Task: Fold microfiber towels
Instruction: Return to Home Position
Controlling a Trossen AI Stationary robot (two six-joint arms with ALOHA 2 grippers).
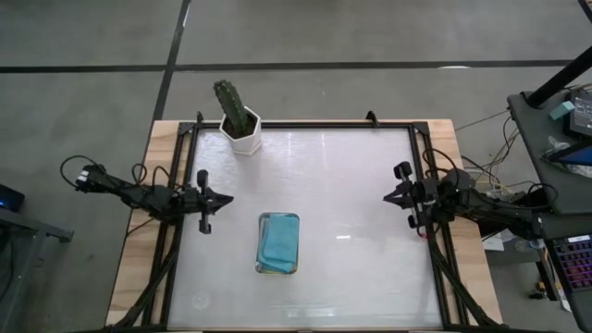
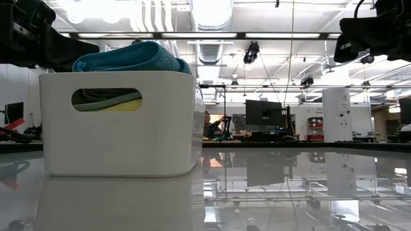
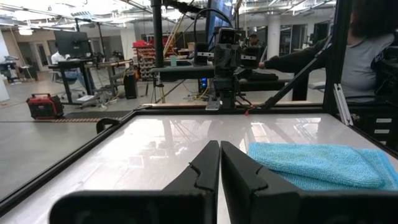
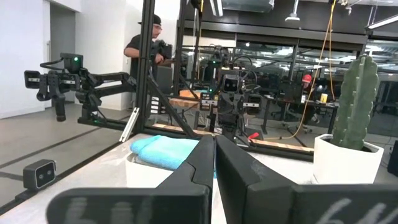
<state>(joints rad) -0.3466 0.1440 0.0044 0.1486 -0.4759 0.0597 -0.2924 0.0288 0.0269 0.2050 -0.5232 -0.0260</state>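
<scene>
**Towels in the bin, both arms out wide**

Here's the picture: the folded towels sit stacked inside the white bin near the front middle of the table. A blue one lies on top, heaped just above the rim. Through the handle slot in the low view you can catch a grey towel and a yellow one underneath. No loose cloth shows anywhere on the table.

The left gripper hangs over the left edge and the right gripper over the right edge. They face each other, both well apart from the bin. That reads as the home-position step, with the folding done as far as I can judge.

Fingers now: on the left, pressed together with only a sliver between them, holding nothing. On the right, the same, shut tight and empty.

Next move, I'd say, asks for little: settle the arms at rest, clear of the bin and the potted cactus.
</scene>
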